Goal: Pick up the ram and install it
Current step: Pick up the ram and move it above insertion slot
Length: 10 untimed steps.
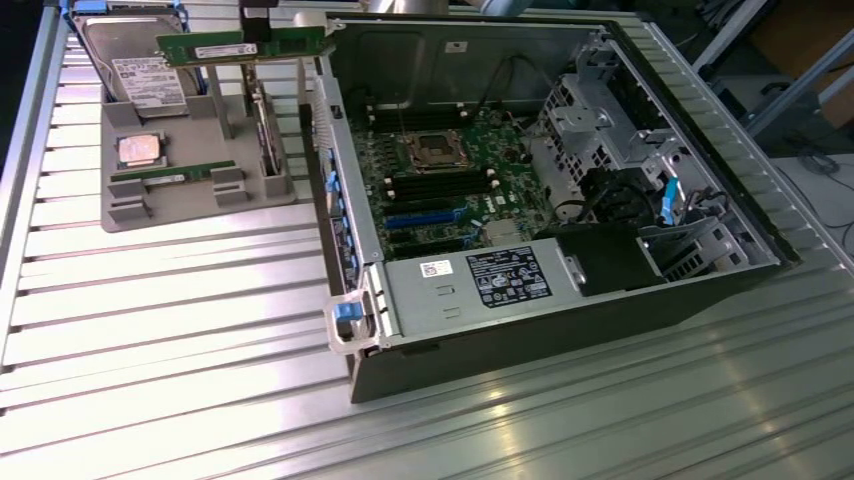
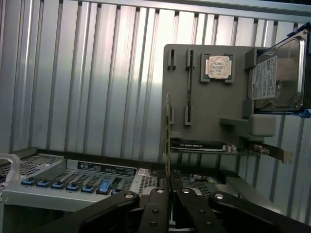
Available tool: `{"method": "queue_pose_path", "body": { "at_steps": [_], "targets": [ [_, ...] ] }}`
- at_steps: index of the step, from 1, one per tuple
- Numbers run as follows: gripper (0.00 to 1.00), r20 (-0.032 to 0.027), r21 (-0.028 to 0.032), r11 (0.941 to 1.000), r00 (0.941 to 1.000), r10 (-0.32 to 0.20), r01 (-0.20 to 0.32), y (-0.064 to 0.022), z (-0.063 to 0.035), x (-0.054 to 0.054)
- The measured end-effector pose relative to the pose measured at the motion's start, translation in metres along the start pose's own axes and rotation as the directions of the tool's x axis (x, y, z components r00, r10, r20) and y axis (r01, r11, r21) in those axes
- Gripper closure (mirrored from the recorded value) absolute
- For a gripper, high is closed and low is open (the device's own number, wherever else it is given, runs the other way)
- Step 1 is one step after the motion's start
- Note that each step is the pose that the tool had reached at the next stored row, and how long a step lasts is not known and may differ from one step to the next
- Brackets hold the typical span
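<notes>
Since the claw [image 2: 170, 190] is pinched shut on the upper edge of the ram [image 1: 240, 45], which hangs just under it above the tray [image 1: 200, 205], so narrow a grip could let it tilt and miss the slots [image 1: 434, 185]

ram [image 1: 220, 46] above tray [image 1: 174, 208], tray beside case [image 1: 534, 330]

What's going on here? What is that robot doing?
The robot arm's fingers are shut on the ram, a thin green stick. They hold it above the grey tray, beside the open computer case. Its twin stick sits in the tray. The ram isn't in the motherboard yet.
</notes>
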<state>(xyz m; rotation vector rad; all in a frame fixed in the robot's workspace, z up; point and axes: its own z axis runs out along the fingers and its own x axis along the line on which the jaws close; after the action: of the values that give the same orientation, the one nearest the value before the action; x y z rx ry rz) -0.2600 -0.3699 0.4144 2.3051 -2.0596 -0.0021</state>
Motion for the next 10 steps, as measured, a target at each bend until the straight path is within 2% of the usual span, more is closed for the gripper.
{"method": "queue_pose_path", "body": {
  "at_steps": [10],
  "targets": [
    [0.88,0.0000,-0.0001,1.0000,1.0000,0.000,0.000,-0.0118,-0.0005,0.001]
  ]
}}
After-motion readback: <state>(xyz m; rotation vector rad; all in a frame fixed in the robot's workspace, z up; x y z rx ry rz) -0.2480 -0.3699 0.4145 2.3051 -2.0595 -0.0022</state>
